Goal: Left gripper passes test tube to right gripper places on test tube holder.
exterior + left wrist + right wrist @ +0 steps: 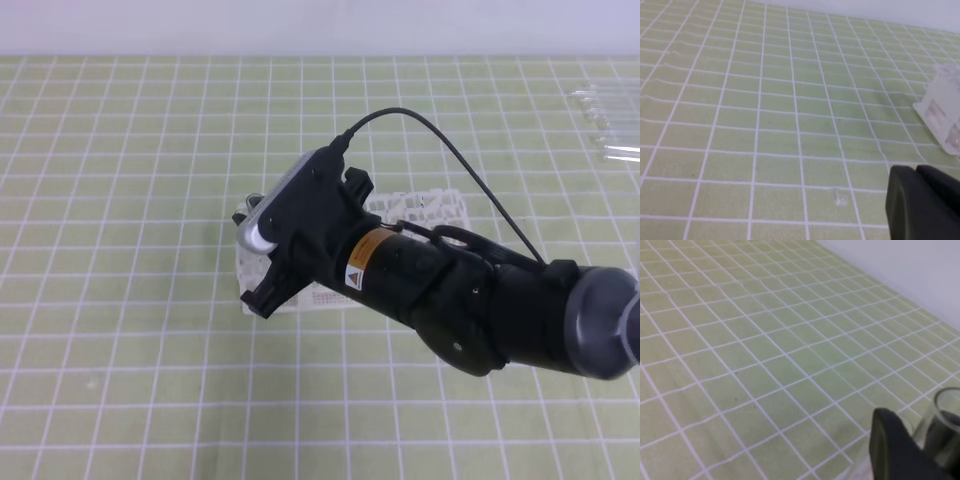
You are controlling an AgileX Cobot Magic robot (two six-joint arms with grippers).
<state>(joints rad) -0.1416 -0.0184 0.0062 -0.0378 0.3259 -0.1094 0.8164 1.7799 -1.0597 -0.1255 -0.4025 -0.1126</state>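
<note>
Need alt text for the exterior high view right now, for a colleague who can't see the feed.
The right gripper, on a bulky black arm reaching in from the right, hangs over the white test tube holder at the middle of a green grid mat and hides most of it. A bundle of spare clear tubes lies at the far right edge; the left arm is out of view.

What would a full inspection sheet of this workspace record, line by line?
Surface: green grid mat, lying flat.
Job's things: test tube in the right gripper; white test tube holder on the mat, partly under the right arm.
Clutter: spare clear tubes at the far right edge.
Grippers: left gripper shut, nothing seen in it; right gripper closed on the test tube.
Cables: black cable loops above the right arm.
Surroundings: pale wall beyond the mat.
</note>
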